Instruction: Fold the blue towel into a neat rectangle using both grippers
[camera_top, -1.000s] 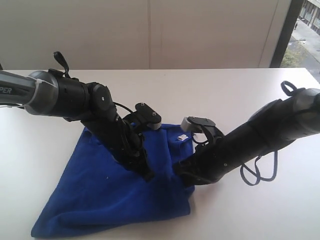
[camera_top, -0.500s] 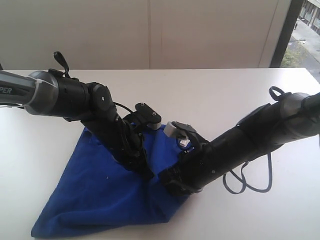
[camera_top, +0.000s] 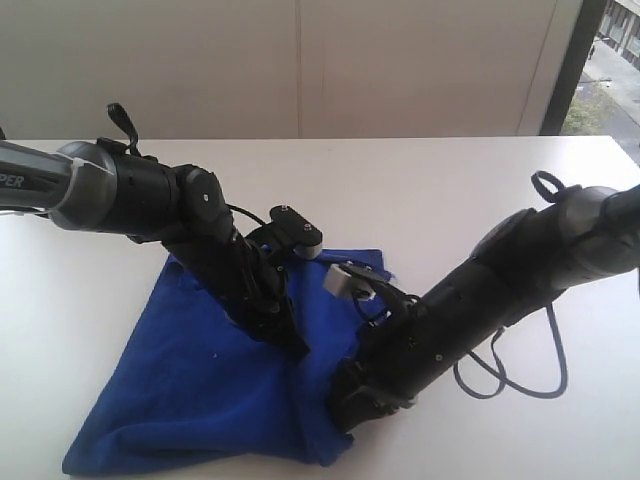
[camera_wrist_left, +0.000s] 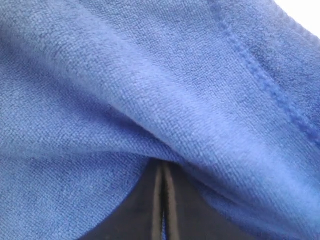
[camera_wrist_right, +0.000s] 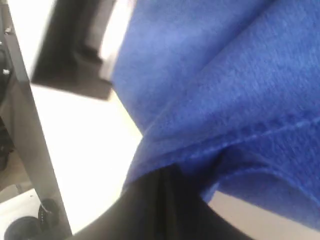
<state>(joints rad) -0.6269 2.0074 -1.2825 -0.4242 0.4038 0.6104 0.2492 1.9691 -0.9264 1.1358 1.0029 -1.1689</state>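
The blue towel (camera_top: 190, 380) lies crumpled on the white table, roughly four-sided, with its right side bunched up. My left gripper (camera_top: 296, 347) points down into the middle of the cloth. In the left wrist view its fingers are pressed together, and the left gripper (camera_wrist_left: 163, 172) has its tips buried under a fold of towel (camera_wrist_left: 150, 75). My right gripper (camera_top: 345, 418) is low at the towel's front right edge. The right wrist view shows the right gripper (camera_wrist_right: 162, 175) shut, with the towel's hemmed edge (camera_wrist_right: 225, 75) draped over its tips.
The white table (camera_top: 450, 190) stretches back to a pale wall, with a window (camera_top: 600, 60) at the far right. A loose cable loop (camera_top: 510, 370) hangs from the right arm over the table. A dark frame (camera_wrist_right: 25, 125) runs along the table's edge.
The right gripper has moved toward the front and slightly left, dragging the towel's right edge with it; the white tag no longer shows. The left arm has stayed put.
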